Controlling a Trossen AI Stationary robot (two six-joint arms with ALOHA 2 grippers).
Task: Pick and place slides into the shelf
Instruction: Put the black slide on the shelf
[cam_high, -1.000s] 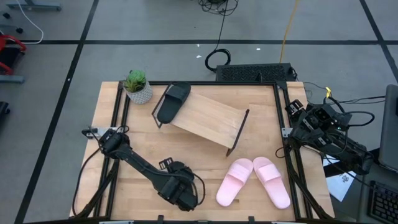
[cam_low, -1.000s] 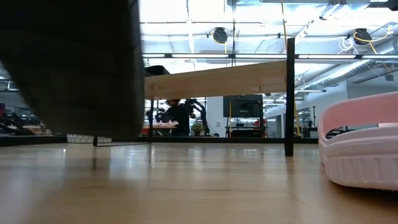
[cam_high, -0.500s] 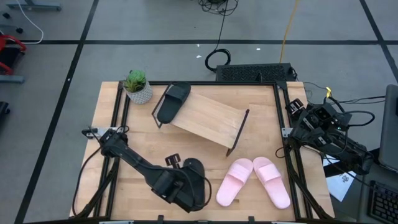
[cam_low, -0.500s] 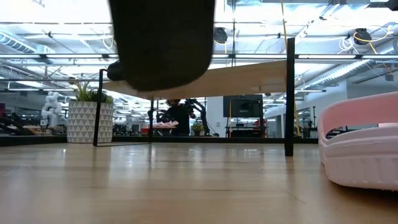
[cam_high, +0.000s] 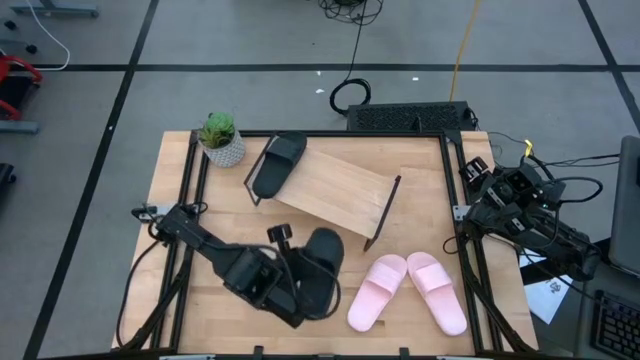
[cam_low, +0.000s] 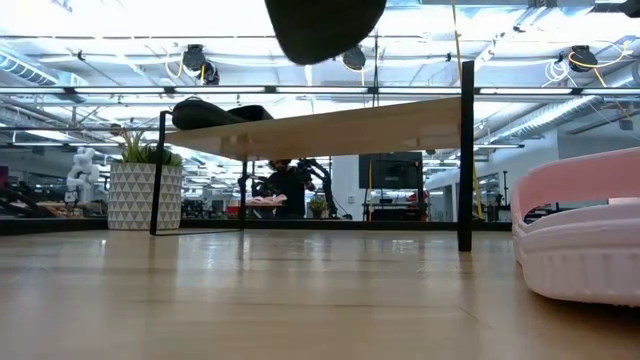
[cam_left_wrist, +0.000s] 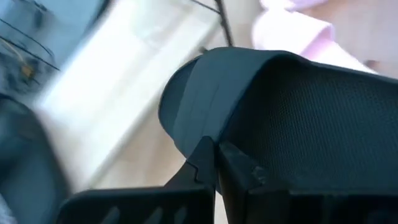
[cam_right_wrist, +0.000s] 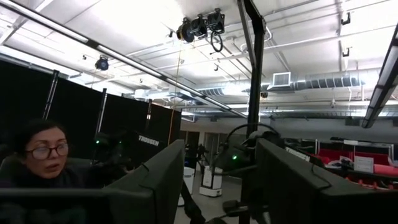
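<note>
One matte black slide (cam_high: 322, 262) is hanging clear of the table near its front edge; its twin (cam_high: 277, 164) is lying on the left end of the tilted, plank-topped shelf (cam_high: 335, 190); the two pale pink slides (cam_high: 407, 289) are sitting side by side in front of the shelf's right end.

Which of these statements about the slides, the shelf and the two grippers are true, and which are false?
1. The left gripper holds a matte black slide sandal. True.
2. Both pale pink slide sandals lie on the low wooden-plank shelf. False: they lie on the tabletop, beside it.
3. Another black slide sandal rests on the shelf's end nearest the potted plant. True.
4. The right gripper holds a pink sandal. False: it waits at the table's edge, holding nothing.
</note>
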